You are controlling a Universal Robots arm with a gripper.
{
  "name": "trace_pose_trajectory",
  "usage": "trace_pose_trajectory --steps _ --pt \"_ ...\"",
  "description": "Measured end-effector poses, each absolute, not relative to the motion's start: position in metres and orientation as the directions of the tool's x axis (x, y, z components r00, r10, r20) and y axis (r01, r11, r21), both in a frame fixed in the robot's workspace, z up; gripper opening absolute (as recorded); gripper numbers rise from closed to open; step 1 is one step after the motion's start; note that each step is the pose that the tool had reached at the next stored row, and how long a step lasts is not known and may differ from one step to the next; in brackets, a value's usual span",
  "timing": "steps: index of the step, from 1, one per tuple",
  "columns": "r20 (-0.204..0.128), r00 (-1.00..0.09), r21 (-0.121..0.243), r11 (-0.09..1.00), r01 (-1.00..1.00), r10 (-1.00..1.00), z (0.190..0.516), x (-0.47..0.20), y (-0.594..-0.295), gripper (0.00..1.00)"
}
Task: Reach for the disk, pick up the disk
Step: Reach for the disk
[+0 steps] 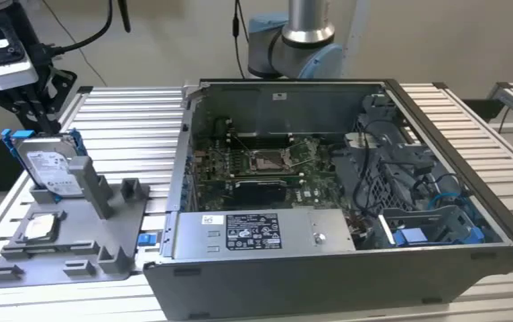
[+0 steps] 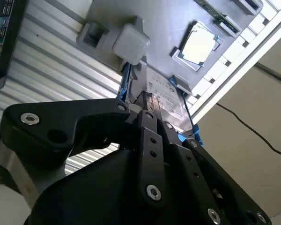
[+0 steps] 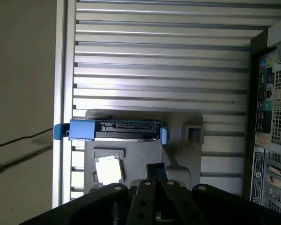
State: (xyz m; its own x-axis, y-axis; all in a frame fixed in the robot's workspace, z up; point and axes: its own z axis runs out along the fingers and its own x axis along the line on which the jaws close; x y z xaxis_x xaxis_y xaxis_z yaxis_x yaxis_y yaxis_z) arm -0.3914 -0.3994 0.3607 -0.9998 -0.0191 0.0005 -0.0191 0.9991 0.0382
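The disk is a silver-grey drive with a white label and blue side rails. It stands upright in a slot of the grey holder at the exterior view's left. In the first wrist view the disk shows edge-on, its connector side facing the camera. In the second wrist view the disk lies just beyond the fingertips. My gripper hangs directly above the disk's top edge, close to it but not around it. The gripper looks shut, with nothing between its fingers.
A small flat silver processor chip lies flat on the same holder, nearer the front. An open computer case with its mainboard showing takes up the middle and the exterior view's right. Everything rests on a slatted aluminium table.
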Motion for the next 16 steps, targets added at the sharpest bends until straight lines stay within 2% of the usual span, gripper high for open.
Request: trace_pose_trajectory --steps 6,16 --pt "0.001 -1.000 0.038 0.999 -0.019 -0.019 0.361 -0.391 -0.398 0.00" --pt "0.001 -1.000 0.038 0.999 -0.019 -0.019 0.361 -0.400 -0.372 0.00"
